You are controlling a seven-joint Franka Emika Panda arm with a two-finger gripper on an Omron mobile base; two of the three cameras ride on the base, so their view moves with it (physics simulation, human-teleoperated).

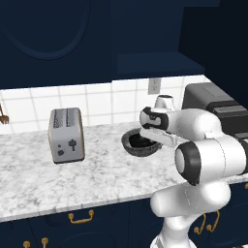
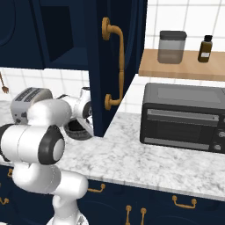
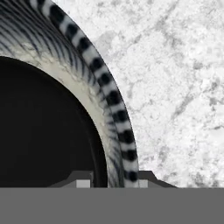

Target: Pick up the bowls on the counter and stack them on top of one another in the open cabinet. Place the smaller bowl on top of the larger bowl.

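The larger bowl [image 1: 136, 145], grey and ribbed, rests on the marbled counter [image 1: 97, 174] to the right of the toaster. In the hand view its striped rim [image 3: 118, 113] runs between my two finger tips, one inside and one outside the wall. My gripper [image 3: 113, 179] is open around that rim, and from the left base view it reaches down over the bowl's right side [image 1: 154, 138]. A black area fills the bowl's inside [image 3: 39, 131]; I cannot tell whether it is the smaller bowl or shadow. The open cabinet [image 2: 66, 57] hangs above, its shelf bare.
A silver toaster [image 1: 67, 135] stands left of the bowl. A black toaster oven [image 2: 184, 118] sits on the counter to the right. The open cabinet door [image 2: 112, 66] with its brass handle juts out just right of my hand. A jar and a bottle stand on a wooden shelf [image 2: 184, 66].
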